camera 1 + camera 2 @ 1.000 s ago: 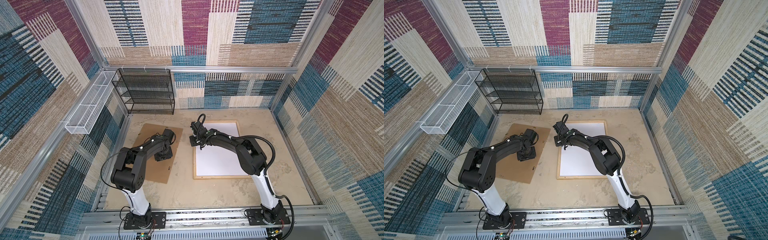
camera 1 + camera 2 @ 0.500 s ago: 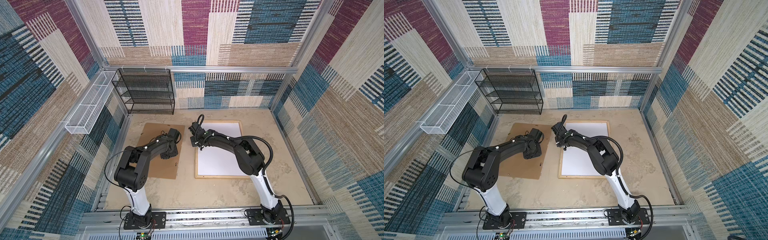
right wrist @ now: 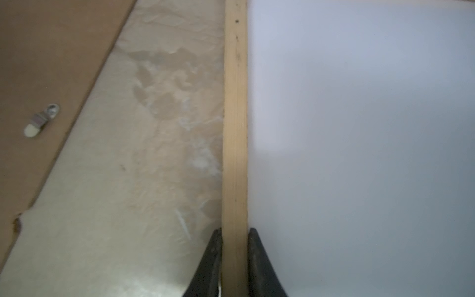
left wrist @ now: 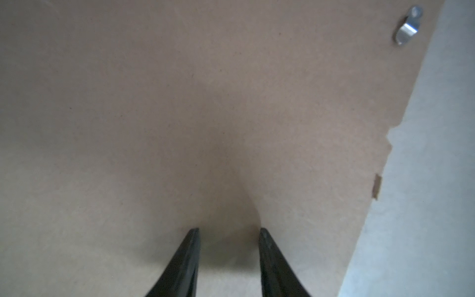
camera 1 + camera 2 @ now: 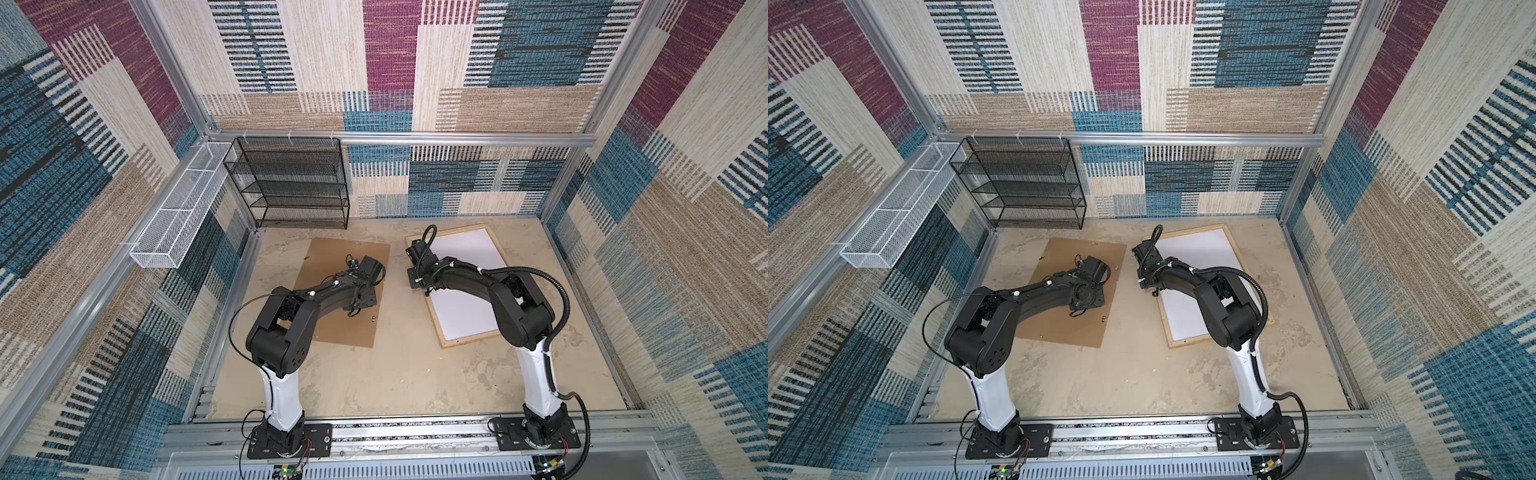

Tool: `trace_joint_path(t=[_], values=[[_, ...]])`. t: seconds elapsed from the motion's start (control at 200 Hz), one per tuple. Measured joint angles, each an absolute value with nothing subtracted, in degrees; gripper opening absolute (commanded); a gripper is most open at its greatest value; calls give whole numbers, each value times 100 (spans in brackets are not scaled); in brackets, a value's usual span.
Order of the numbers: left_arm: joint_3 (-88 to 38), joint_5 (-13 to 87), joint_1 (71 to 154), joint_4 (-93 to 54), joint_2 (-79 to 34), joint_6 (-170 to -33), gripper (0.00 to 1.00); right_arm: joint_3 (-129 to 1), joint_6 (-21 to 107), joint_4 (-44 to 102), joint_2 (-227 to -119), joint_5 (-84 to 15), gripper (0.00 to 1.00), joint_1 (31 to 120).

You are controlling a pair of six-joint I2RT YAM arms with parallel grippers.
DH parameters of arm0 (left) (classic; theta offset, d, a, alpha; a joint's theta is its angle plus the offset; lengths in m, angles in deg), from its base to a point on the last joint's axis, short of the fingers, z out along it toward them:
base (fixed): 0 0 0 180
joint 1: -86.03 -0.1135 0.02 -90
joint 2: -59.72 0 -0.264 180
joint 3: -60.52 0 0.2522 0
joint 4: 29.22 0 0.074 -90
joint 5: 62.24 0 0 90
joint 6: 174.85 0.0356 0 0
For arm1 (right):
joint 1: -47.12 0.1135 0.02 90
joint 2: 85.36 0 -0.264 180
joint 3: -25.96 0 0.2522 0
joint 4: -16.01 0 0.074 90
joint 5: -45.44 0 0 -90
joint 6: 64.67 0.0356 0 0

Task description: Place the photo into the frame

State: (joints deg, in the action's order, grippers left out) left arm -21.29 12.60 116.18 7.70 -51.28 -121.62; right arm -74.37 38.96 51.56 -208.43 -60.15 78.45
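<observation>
Sandy bench point(image 5: 395, 374) | right hand point(image 3: 234, 232) is clamping centre-right frame point(image 5: 465, 340) rail; likely stiff, light | left hand point(image 4: 228, 230) is hanging parted, empty, over backing board point(image 4: 180, 102)

You're looking down from high above the arm bases in both top views, whole cell shared. Left wrist cam is pointing close at the brown board point(image 4: 180, 102); right's hugging the frame point(image 3: 235, 128) rail, catching that board's edge too.

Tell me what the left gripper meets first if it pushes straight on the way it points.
The brown backing board: the left gripper points straight down at it, tips very close, perhaps touching.
</observation>
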Motion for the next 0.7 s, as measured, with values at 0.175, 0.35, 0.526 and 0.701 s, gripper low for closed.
trace_joint_path(t=[0.175, 0.35, 0.526, 0.701], values=[[-2151, 1149, 12121, 51, -5303, -12427, 40, -7179, 3898, 5018, -20703, -6013, 19, 7583], [-1816, 1684, 12475, -1239, -5296, -13203, 40, -6908, 3894, 4806, -20554, -5989, 24, 7480], [-1696, 2379, 12619, -1158, -4995, -13633, 41, -6812, 3859, 4950, -20412, -5936, 35, 7435], [-1827, 2591, 12635, 160, -4601, -13695, 46, -6858, 3857, 5230, -20333, -5799, 49, 7406]])
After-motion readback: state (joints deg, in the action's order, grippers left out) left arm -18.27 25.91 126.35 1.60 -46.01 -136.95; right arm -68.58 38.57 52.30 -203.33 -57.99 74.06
